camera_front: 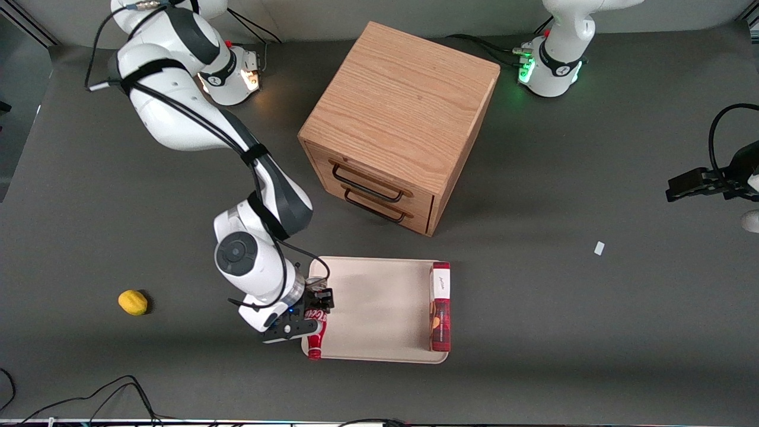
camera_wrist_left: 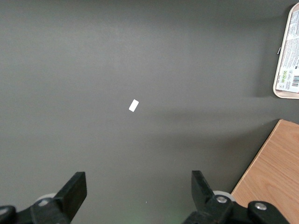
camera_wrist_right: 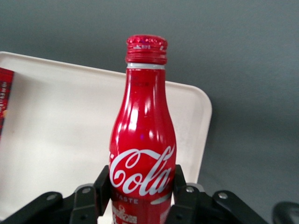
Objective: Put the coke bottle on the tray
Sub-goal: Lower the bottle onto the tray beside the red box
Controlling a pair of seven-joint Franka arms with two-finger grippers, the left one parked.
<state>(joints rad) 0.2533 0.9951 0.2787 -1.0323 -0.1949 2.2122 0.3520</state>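
Observation:
The coke bottle [camera_front: 315, 337] is a slim red bottle with white script and a red cap. It lies level in my right gripper [camera_front: 309, 321], cap pointing toward the front camera, over the tray's edge at the working arm's end. The gripper's two black fingers press on both sides of the bottle's body [camera_wrist_right: 142, 154]. The tray [camera_front: 379, 308] is a large cream rectangle with a low rim, lying in front of the drawer cabinet. In the right wrist view the tray [camera_wrist_right: 56, 140] shows beneath the bottle.
A long red box with a white label [camera_front: 440, 305] lies on the tray's edge toward the parked arm's end. A wooden two-drawer cabinet [camera_front: 398, 118] stands farther from the front camera. A yellow lemon [camera_front: 133, 302] lies toward the working arm's end. A small white scrap [camera_front: 599, 248] lies on the mat.

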